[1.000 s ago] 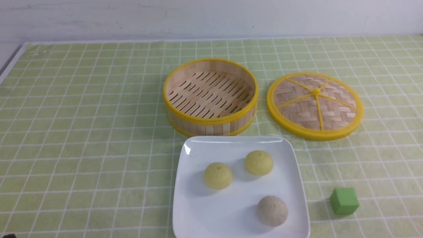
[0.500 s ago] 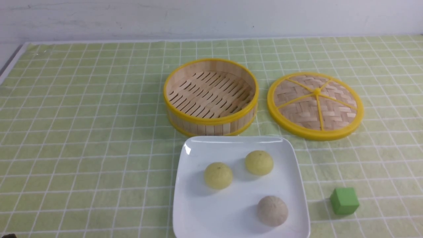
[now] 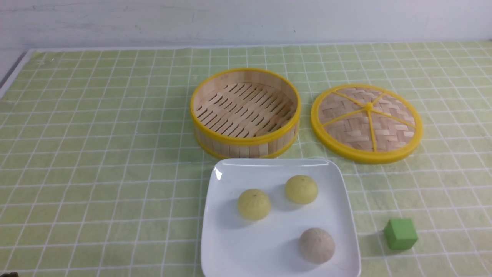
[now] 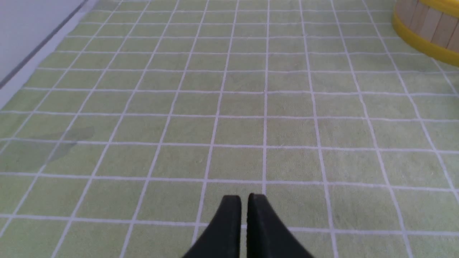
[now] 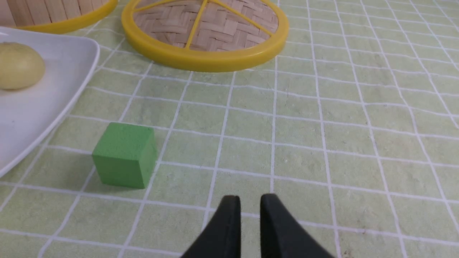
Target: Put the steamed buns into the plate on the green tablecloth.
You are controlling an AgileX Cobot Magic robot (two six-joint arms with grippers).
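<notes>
White plate (image 3: 246,246) seen at the near edge of the tablecloth (image 3: 115,161), around the middle, its near side cut off by the frame. Three buns carried by it: one yellow-green bun (image 3: 254,204) left of the plate's centre, a second yellow-green bun (image 3: 301,189) toward its far right corner, a beige-grey bun (image 3: 316,245) toward its near right corner; all set apart. Bamboo basket (image 3: 246,141) placed just beyond the plate's far edge, slotted floor visible, no bun in it. Woven lid (image 3: 367,154) laid flat to the right of the basket, toward the cloth's far right corner. Green cube (image 3: 400,234) placed on the cloth, right of the plate's right edge. Left gripper (image 4: 241,200) held over bare cloth, tips parted by a narrow gap, nothing gripped. Right gripper (image 5: 250,200) likewise unclenched and empty, tips slightly wider apart, cube near it but untouched.
</notes>
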